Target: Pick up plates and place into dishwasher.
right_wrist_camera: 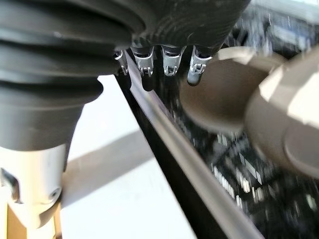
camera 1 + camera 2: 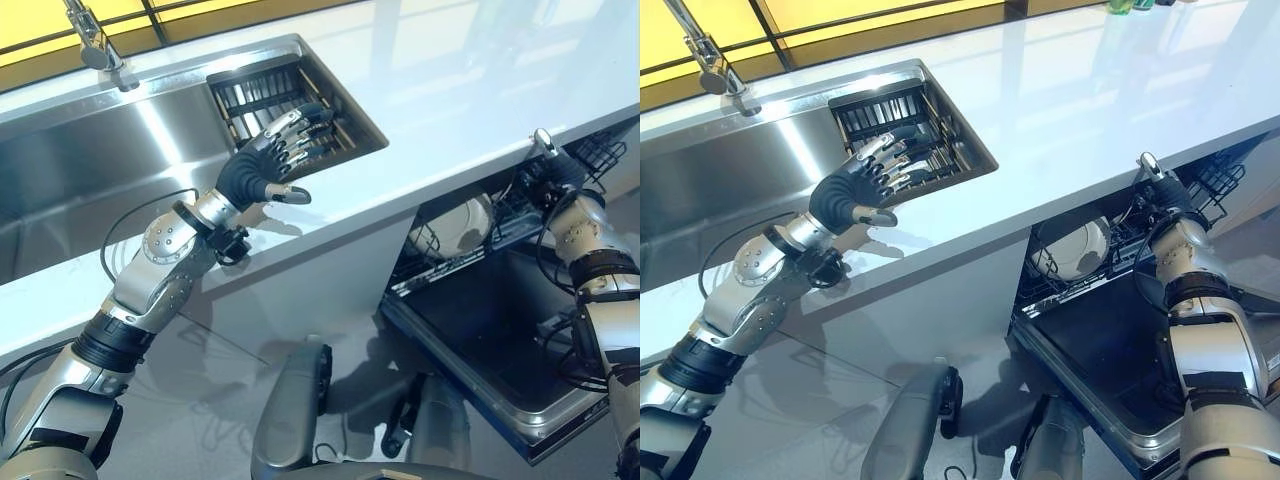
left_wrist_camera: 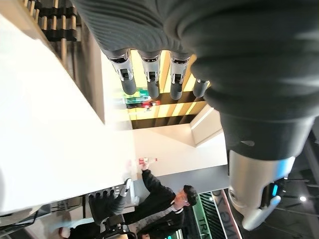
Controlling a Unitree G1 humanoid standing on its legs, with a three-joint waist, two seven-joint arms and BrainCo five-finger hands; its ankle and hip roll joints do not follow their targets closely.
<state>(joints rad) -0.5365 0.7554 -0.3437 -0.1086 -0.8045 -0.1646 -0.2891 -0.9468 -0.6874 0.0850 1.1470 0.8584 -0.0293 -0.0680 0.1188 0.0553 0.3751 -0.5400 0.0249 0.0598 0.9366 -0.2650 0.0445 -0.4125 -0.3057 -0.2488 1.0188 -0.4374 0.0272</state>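
the left robot hand (image 2: 268, 160) hangs over the dark slatted dish rack (image 2: 262, 95) set into the right end of the stainless steel sink (image 2: 90, 160), its fingers spread and relaxed, gripping nothing. no plate can be made out in that rack from here; the slats below the fingers look bare, though the hand covers part of them.

the right robot hand (image 2: 1162, 190) is at the front edge of the pale glossy worktop (image 2: 1090, 100), just above the black wire upper basket (image 2: 1120, 235) of the open dishwasher (image 2: 1110, 340). its wrist view shows straight fingers (image 1: 197, 69) along the basket's dark rim, open and holding nothing.

the white round plates (image 2: 1072, 250) already stand on edge in that basket, faces roughly upright, under the worktop overhang and just beside the right hand, lower and to its inner side. the right hand is far the nearer to them; the left is well apart, across the worktop.

judging by this, the next plate would have to come from the sink side, but the right hand's movement by the open dishwasher matters most now.

the worktop is smooth and reflective. a person in dark clothes (image 3: 164, 199) shows in the left wrist view, far off in the room.
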